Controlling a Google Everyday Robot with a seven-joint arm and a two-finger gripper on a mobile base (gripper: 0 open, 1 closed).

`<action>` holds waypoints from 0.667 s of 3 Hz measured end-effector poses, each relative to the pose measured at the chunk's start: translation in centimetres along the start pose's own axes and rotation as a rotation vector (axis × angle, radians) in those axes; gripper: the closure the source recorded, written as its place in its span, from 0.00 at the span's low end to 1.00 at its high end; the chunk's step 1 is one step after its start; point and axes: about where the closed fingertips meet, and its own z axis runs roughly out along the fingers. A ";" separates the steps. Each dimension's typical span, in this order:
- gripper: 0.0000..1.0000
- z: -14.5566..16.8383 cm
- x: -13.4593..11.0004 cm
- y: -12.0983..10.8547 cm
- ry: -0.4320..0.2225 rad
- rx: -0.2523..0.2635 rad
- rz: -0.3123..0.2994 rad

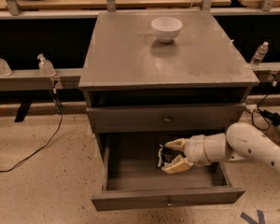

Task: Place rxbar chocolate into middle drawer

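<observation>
The rxbar chocolate (163,155) sits at the very tip of the gripper (168,157), caught between the two tan fingers (177,143), one above it and one below. The fingers pinch the bar, with only its dark wrapper between them. Bar and gripper are both inside the open middle drawer (168,201), over the drawer floor and nearer its back than its front wall.

The bar's long axis runs roughly from one finger to the other, up and down in this view, leaning slightly. White marks show on the black wrapper, but the lettering cannot be read. Which end carries the white patch cannot be told either. The edge nearest the palm is hidden by the fingers. Whether the bar touches the drawer floor or hangs just above it cannot be told.

Behind the gripper, the white arm (252,146) reaches in from the right and is cut off by the frame edge. Just above the gripper is the shut upper drawer front (130,119). Well above that, on the cabinet top (130,55), stands a white bowl (166,28).
</observation>
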 end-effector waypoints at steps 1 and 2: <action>1.00 2.9 2.3 -1.2 -0.018 0.026 -0.006; 1.00 6.2 4.7 -2.5 -0.041 0.024 0.045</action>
